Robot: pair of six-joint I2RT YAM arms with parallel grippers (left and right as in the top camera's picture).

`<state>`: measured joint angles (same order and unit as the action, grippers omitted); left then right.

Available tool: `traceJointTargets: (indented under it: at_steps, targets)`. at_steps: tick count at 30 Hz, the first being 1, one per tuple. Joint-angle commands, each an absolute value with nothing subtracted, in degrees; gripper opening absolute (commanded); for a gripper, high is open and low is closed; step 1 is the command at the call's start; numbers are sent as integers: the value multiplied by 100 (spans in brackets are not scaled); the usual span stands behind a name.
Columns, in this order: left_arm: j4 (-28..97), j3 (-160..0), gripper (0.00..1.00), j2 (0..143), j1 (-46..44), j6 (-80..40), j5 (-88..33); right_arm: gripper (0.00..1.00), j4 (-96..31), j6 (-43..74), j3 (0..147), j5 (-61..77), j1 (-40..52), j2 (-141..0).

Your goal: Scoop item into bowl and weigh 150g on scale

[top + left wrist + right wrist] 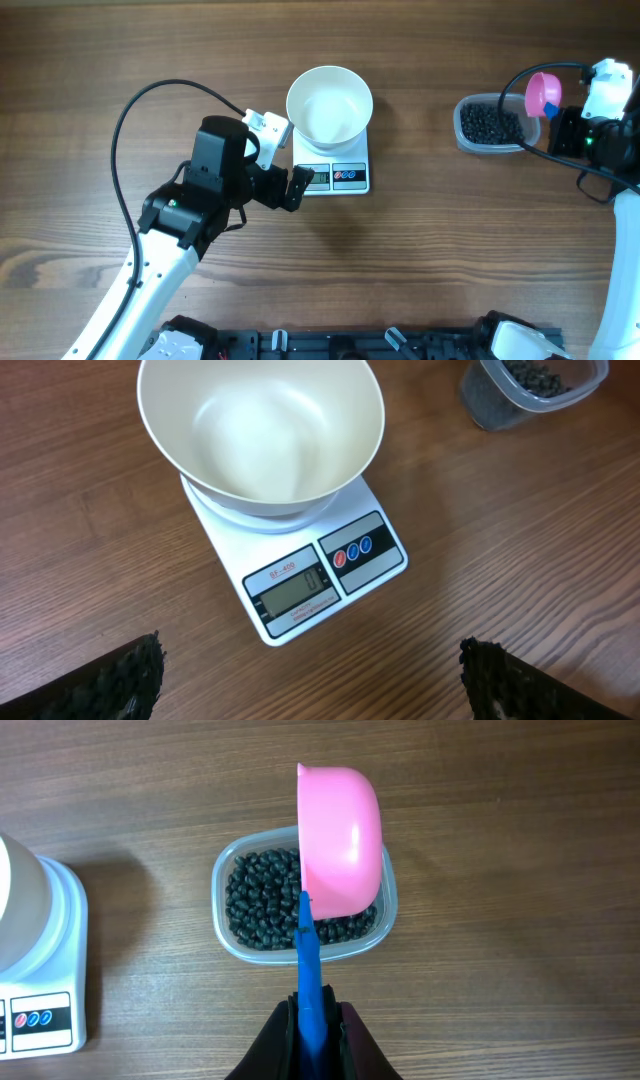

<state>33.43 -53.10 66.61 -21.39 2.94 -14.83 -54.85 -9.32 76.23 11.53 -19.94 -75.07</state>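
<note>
Pink plastic, the scoop [340, 840] hangs on edge above the clear container [222, 925] at the centre of the right wrist view. It looks empty, though its open face is turned away from that camera and I cannot be sure. The right gripper [312, 1020] is clamped tight on the scoop's blue handle [310, 970]. The black beans [262, 905] all lie in the container, at the right edge of the overhead frame. None show in the white bowl [329, 108], which sits on the scale [340, 178] at upper centre. The left gripper [296, 188] is spread to its widest and holds nothing, just left of the scale's display.

I judge the step in hand to be the 1st scoop. To do it well, roll the wrist so the cup's mouth meets the beans, then push in low from 1 end. Level the cup before lifting, so that nothing rolls off on the way across to the bowl. The container looks light and may slide under a hard push. Take smaller loads as 150 nears.
</note>
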Motion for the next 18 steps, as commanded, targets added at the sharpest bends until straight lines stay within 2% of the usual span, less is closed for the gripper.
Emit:
traceJointTargets:
  at_steps: [1, 18]
  targets:
    - [3393, -5384, 100, 6676, -2158, 410, -1446, 4, -5382, -1103, 7675, 1205, -1990, -7566]
    - [3391, -5384, 100, 6676, -2158, 410, -1446, 4, -4917, -1647, 7526, 1468, -1984, -9161]
